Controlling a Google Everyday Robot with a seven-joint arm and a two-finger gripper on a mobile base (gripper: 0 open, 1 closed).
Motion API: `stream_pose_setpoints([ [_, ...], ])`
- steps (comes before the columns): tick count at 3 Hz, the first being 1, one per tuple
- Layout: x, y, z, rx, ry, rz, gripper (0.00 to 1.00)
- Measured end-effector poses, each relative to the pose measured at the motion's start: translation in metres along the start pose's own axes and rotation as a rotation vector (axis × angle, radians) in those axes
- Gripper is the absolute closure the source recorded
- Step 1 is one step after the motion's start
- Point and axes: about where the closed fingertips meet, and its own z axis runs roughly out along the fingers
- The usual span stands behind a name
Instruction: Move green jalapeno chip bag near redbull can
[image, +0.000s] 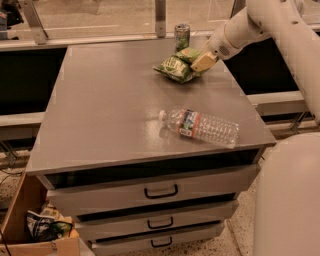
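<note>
Releasing green jalapeno chip bag (174, 68) at one edge w/ gripper (202, 62), far side of table (100, 110). Just before redbull can (182, 36).

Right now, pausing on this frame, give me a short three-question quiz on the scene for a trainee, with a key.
1. True or false: the clear plastic water bottle stands upright on the grey metal cabinet top.
2. What is the gripper touching? A. the crinkled green foil chip bag. B. the slim silver drink can. C. the water bottle.
3. How many drawer handles show on the cabinet's front?
Key: 1. False, it lies on its side. 2. A, at the bag's edge, just in front of the can. 3. Three.
</note>
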Motion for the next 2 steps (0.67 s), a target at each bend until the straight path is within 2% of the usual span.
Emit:
stream_pose_setpoints([
  [1,0.0045,-0.0058,0.0046,0.021,-0.026,0.024,0.04],
  [2,0.0062,-0.0064,0.01,0.032,-0.052,0.042,0.0],
])
